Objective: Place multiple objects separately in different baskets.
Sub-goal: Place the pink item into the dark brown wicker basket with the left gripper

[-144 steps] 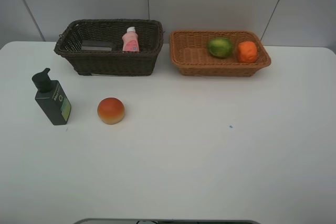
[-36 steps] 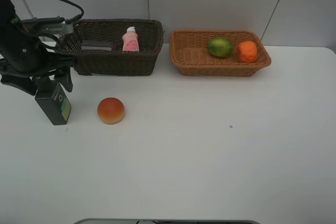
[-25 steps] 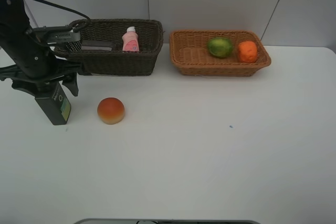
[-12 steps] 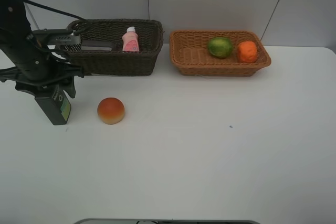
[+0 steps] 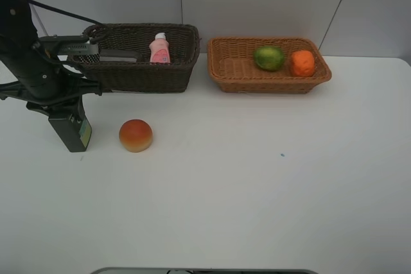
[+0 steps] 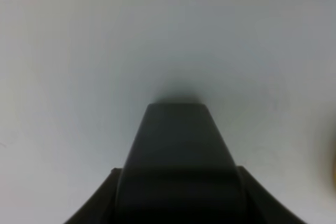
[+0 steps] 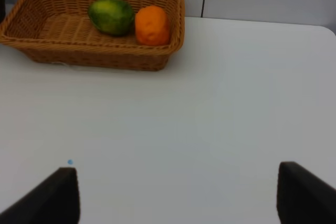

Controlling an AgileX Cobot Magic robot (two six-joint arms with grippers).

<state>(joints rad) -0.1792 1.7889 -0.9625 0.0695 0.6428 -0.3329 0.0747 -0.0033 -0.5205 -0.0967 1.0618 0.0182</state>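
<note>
One pump bottle [image 5: 72, 134] stands on the desk [image 5: 257, 190] beside the peach [image 5: 135, 135], near the dark basket [image 5: 144, 76], pinched at its top by the closed left gripper [image 5: 62, 108], while the right gripper [image 7: 180, 188] gapes empty.

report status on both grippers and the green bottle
Left gripper shut on green bottle, upright on table. Right gripper open, empty. Peach beside bottle, not touching; dark basket behind.

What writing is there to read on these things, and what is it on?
On the dark green pump bottle: a green and yellow label, print too small to read.
On the pink bottle: a label, too blurred to read.
Nothing else shows words, numbers or signs.
</note>
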